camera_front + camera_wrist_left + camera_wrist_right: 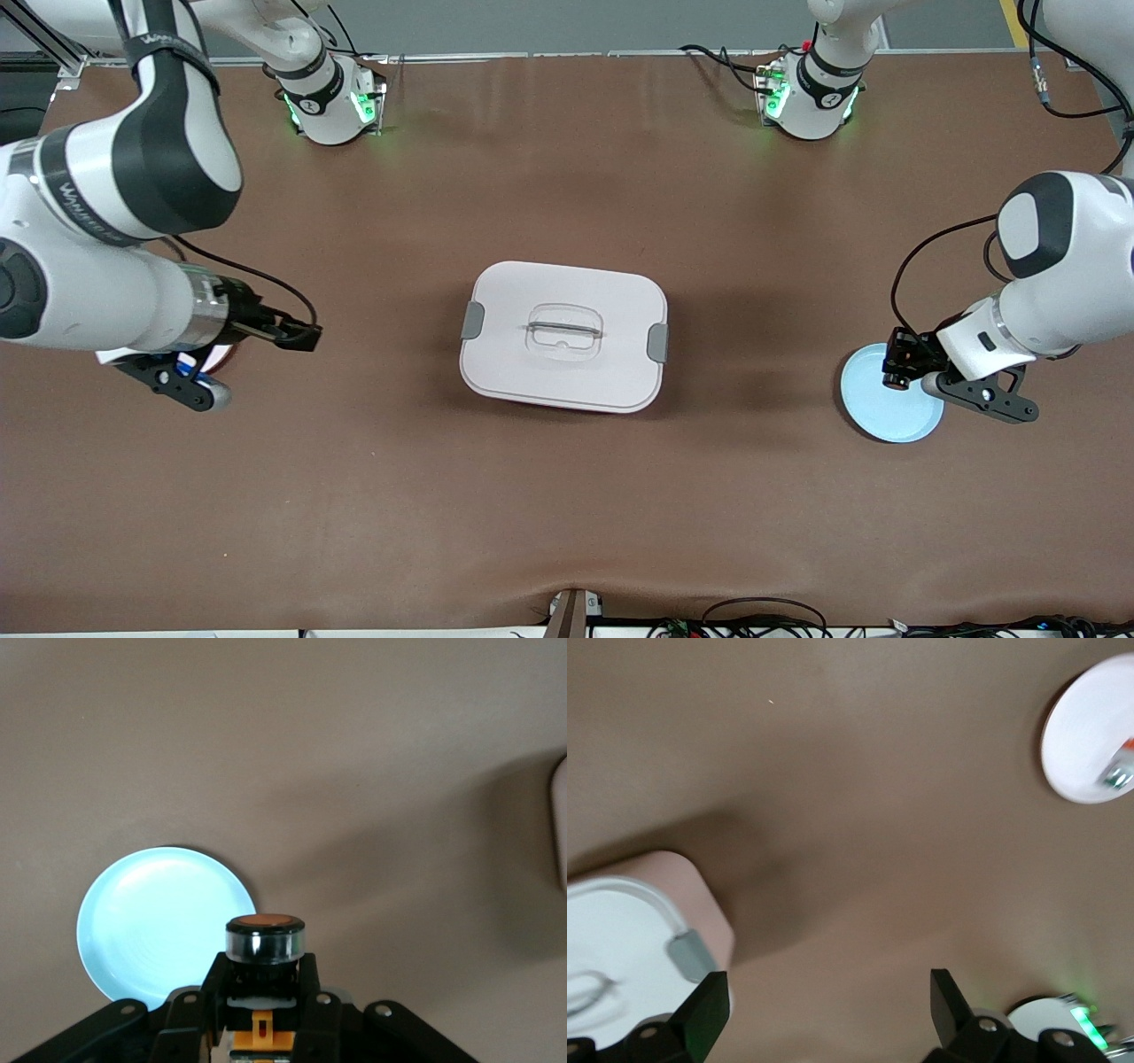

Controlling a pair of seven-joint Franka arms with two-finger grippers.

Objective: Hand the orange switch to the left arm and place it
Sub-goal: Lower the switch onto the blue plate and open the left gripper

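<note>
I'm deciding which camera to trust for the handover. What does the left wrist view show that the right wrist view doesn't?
Only the left wrist view shows the orange switch clamped in the shut left gripper, above the light blue plate. Only the right wrist view shows the open right gripper, a white plate carrying a small part, and the box's grey latch. Both show the brown table and part of the box.

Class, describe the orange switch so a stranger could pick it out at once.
Start at the white box mid-table, then go to the pale blue plate toward the left arm's end. Over it, the left gripper is shut on the orange switch: small, black, with a round orange face.
</note>
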